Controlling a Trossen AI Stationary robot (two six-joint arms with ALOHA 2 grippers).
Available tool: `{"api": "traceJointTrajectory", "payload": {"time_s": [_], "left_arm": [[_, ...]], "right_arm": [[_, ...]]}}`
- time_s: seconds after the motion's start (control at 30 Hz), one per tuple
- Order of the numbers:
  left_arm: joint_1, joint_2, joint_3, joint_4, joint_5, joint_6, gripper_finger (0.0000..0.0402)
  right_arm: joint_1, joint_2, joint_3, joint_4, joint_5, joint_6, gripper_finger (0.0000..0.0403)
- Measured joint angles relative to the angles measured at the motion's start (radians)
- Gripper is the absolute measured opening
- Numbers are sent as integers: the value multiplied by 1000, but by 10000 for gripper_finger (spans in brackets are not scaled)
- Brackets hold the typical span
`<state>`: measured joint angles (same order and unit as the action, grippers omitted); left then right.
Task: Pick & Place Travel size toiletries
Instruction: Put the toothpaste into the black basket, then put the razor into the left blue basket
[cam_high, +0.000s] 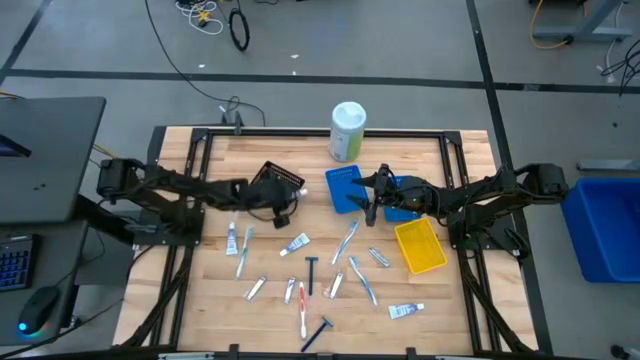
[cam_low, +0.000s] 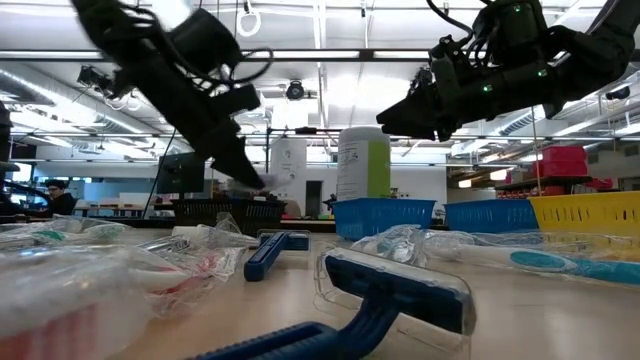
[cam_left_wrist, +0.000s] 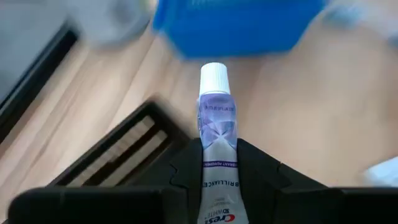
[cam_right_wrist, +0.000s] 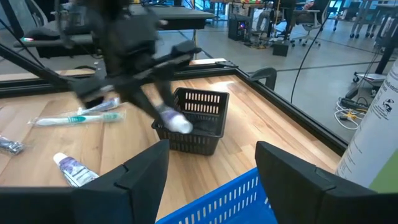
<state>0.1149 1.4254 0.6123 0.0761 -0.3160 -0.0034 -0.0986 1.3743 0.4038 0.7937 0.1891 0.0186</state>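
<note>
My left gripper (cam_high: 283, 207) is shut on a small white toothpaste tube (cam_left_wrist: 216, 115) and hovers at the black bin (cam_high: 275, 182); in the right wrist view the tube's cap (cam_right_wrist: 176, 122) hangs just over that bin (cam_right_wrist: 196, 121). My right gripper (cam_high: 372, 198) is open and empty above the blue bin (cam_high: 343, 187). Several other toiletries lie flat on the wood: tubes (cam_high: 232, 240) (cam_high: 295, 243) (cam_high: 405, 311), toothbrushes (cam_high: 345, 241) (cam_high: 302, 306) and razors (cam_high: 311, 272) (cam_high: 318, 332). My left gripper pinches the tube between its two fingers on the printed body toward the flat tail end (cam_left_wrist: 216, 171). The fingers lie along the tube, and the capped end (cam_left_wrist: 214, 74) sticks out past them. The tube is lifted clear, slanting down toward the black bin.
A tall white-and-green canister (cam_high: 347, 131) stands at the far edge behind the blue bin. A second blue bin (cam_high: 402, 198) and a yellow bin (cam_high: 420, 246) sit under and beside the right arm. Bare wood (cam_high: 210, 290) shows at the table's near left.
</note>
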Motion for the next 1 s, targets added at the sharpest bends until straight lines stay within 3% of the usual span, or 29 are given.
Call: {"api": "traceJointTrajectory", "payload": {"time_s": [0.07, 0.2, 0.47, 1.0], "left_arm": [[29, 0, 53, -116, -19, -4, 93], [57, 0, 110, -194, -15, 8, 93], [118, 0, 118, -372, 44, -104, 95], [117, 0, 118, -340, 43, -122, 160]], "right_arm": [[0, 0, 0, 0, 0, 0, 257], [0, 0, 0, 0, 0, -10, 262], [0, 0, 0, -1, 0, -10, 257], [0, 0, -1, -2, 0, -8, 241]]}}
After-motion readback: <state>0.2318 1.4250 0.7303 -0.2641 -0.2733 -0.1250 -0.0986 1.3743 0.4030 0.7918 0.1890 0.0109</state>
